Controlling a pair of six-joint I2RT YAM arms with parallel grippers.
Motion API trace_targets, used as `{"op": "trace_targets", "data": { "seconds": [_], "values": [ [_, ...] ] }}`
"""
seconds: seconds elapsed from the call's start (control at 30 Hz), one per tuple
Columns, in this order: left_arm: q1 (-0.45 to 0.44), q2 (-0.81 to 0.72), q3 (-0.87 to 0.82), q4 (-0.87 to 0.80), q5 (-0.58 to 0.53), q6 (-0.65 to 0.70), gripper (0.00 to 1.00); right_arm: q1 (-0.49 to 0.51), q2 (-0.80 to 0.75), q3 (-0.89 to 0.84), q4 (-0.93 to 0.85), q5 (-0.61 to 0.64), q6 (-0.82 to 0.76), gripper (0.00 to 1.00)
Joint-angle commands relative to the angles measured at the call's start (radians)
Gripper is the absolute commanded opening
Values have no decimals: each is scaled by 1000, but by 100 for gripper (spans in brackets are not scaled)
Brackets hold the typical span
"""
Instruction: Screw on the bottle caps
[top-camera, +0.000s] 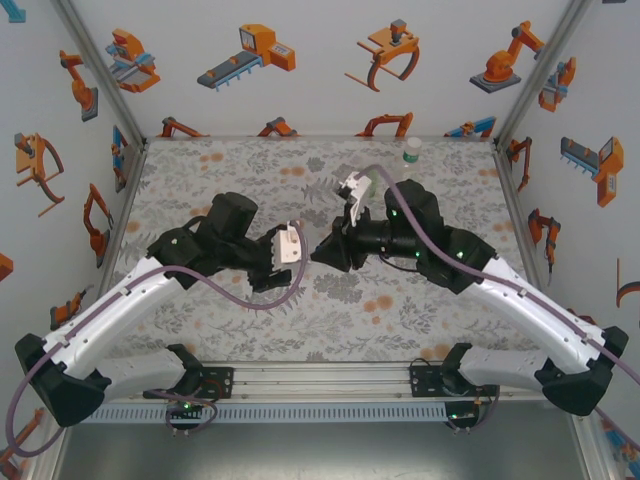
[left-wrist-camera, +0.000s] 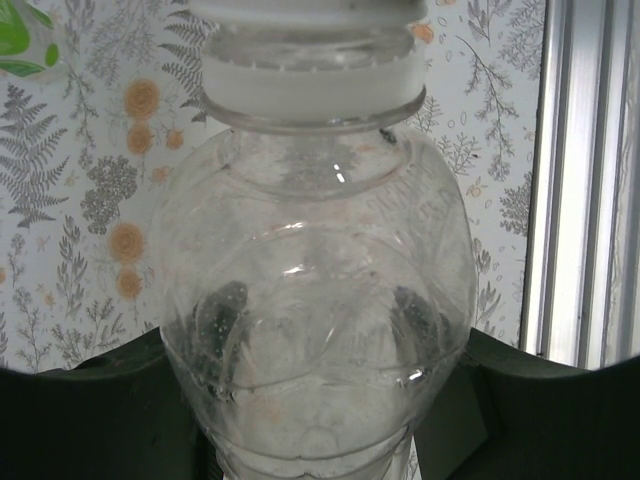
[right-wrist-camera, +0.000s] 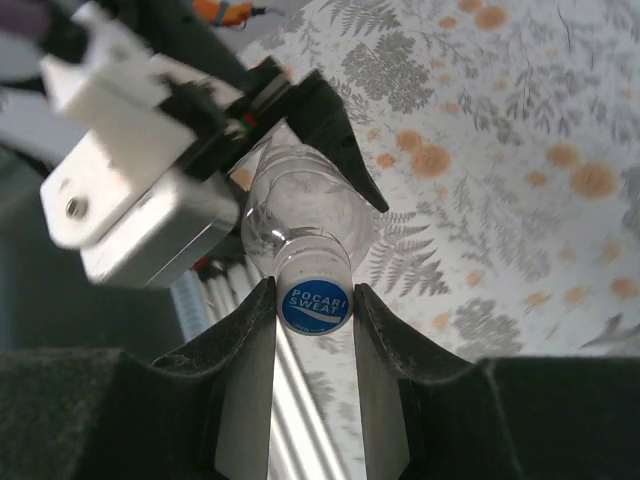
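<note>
Left pincer clamps clear bottle by its belly above the counter, right pincer apparently pinching its blue-labelled cap: seat cap square on bottle, twist gently, avoid cross-threading.

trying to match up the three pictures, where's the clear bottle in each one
top external: mid table, where the two sets of jaws meet; too hidden there to make out.
left wrist: clear bottle in the middle, neck up, held between the left jaws.
right wrist: clear bottle at centre, seen end on, its cap between the right jaws.
shared landmark: the flowered table cover, behind the bottle in both wrist views.
</note>
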Motion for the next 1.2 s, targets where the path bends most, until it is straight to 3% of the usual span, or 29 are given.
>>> {"op": "trace_targets", "data": {
  "seconds": [0.0, 0.17, 0.33, 0.43, 0.53, 0.8, 1.03, 1.17],
  "values": [
    [-9, 13, -1, 72, 29, -30, 0, -1, -10, -23, -59, 230, 502, 0],
    [-9, 28, -2, 113, 35, -48, 0, -18, -17, -89, -183, 255, 1037, 0],
    [-9, 41, -1, 130, 60, -53, 0, -19, 0, -90, -167, 245, 1048, 2],
    [-9, 52, 0, 130, 67, -51, 0, -20, -3, -71, -169, 260, 1015, 20],
    [-9, 55, -3, 130, 68, -44, 0, -21, -10, -51, -126, 257, 909, 36],
    [-9, 60, -4, 122, 79, -39, 0, -37, -57, 55, -107, 275, 498, 67],
    [-10, 53, -2, 119, 77, -45, 0, -75, -106, 35, -5, 122, 131, 68],
    [-12, 41, -2, 110, 83, -46, 0, -80, -117, 27, -5, -8, -149, 61]
  ]
}}
